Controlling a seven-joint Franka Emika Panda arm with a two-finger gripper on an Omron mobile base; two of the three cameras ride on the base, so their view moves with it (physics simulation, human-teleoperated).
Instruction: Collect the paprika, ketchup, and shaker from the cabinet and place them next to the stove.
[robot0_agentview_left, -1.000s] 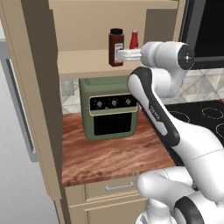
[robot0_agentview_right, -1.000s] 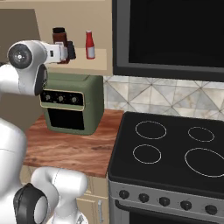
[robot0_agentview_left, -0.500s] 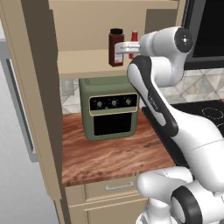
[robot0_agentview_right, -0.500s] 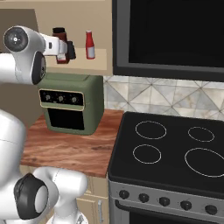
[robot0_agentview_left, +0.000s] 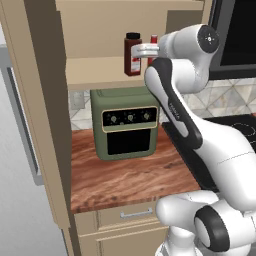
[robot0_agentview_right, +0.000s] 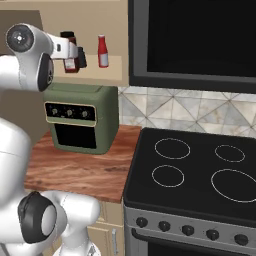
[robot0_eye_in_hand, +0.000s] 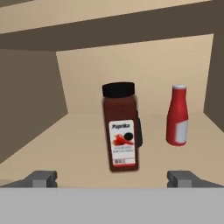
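Landmark: the paprika (robot0_eye_in_hand: 121, 131), standing upright on the shelf of the cabinet (robot0_eye_in_hand: 43, 144).

Left of the paprika: bare shelf, then the cabinet's side wall.

At the paprika: gripper (robot0_eye_in_hand: 113, 178) faces it head-on, level with the shelf front. Jaws spread wide, one fingertip on each side of the jar's line, nothing between them, no contact. From the right base camera the gripper (robot0_agentview_right: 76, 55) sits just in front of the jar, partly covering it. A dark shape pokes out from behind the jar's right edge; probably the shaker (robot0_eye_in_hand: 138, 131), mostly hidden, can't confirm.

Right of the paprika: ketchup (robot0_eye_in_hand: 177, 116), upright, apart from the jar, near the right wall. Further right and below: stove (robot0_agentview_right: 200, 165), cooktop bare. Below the paprika: green toaster oven (robot0_agentview_right: 82, 122) on the wood counter (robot0_agentview_right: 85, 172).

Progress: zero of three delivered. All items are in the cabinet, nothing beside the stove. Current step looks like the approach for the paprika grasp. Left: grab, carry, place, then the same for the ketchup and shaker.
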